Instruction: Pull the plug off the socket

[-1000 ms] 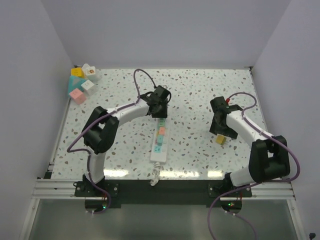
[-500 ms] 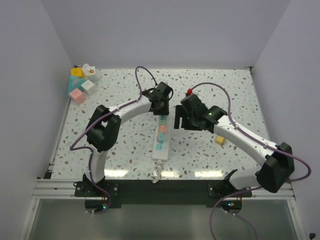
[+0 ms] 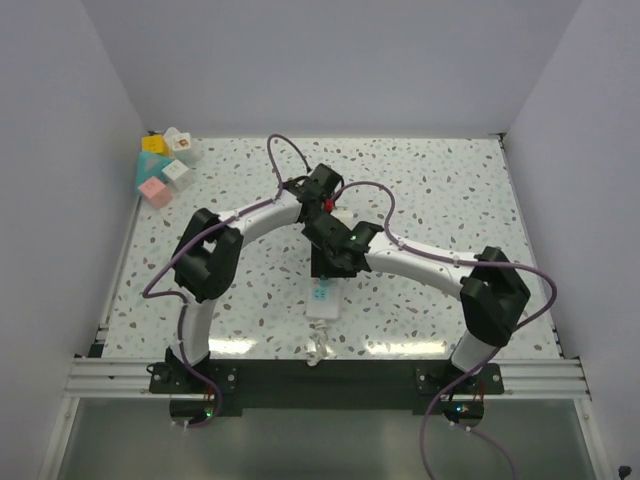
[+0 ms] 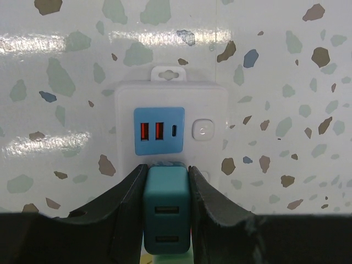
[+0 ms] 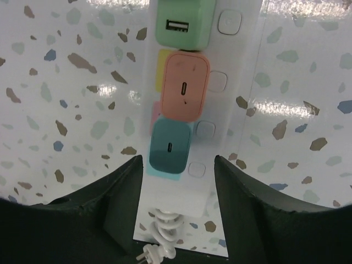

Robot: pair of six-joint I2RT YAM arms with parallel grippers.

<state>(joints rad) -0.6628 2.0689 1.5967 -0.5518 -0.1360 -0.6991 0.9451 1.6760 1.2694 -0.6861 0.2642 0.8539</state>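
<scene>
left wrist view only: left gripper (image 4: 166,170) clamps teal plug (image 4: 166,212) on socket (image 4: 212,104); right gripper (image 5: 177,159) jaws apart. overhead, arms (image 3: 262,218) apparently mask plug; blocks (image 3: 163,165) far-left.

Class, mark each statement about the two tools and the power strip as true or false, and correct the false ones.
1. The left tool clamps a teal plug from both sides. True.
2. A green plug, a pink plug and a second teal plug sit in a row on the socket. True.
3. The right tool is shut on the pink plug. False: it is open, holding nothing.
4. The socket's blue panel has no ports. False: it shows three.
</scene>
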